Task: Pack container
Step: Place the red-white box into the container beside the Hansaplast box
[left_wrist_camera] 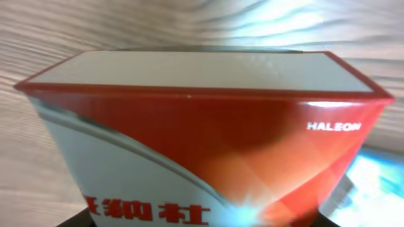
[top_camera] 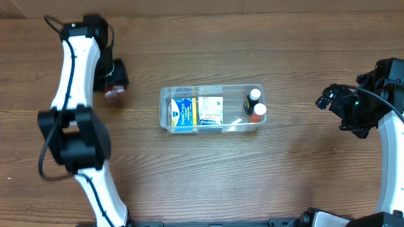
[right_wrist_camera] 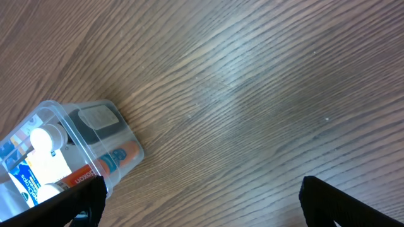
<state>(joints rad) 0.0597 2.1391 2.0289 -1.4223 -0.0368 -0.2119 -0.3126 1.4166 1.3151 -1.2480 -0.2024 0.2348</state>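
The container (top_camera: 211,91) is a clear tub at the table's middle. It holds a blue and white box (top_camera: 182,113), a white box (top_camera: 211,110) and two white-capped bottles (top_camera: 255,104). One corner of the container shows in the right wrist view (right_wrist_camera: 120,135). My left gripper (top_camera: 115,81) is at the far left, shut on a red and white box (left_wrist_camera: 208,145) that fills the left wrist view; the box also shows from overhead (top_camera: 115,94). My right gripper (right_wrist_camera: 202,202) is open and empty over bare wood, to the right of the container.
The wooden table (top_camera: 208,176) runs around the container on all sides. My right arm (top_camera: 388,132) stands at the right edge and my left arm (top_camera: 72,139) along the left side.
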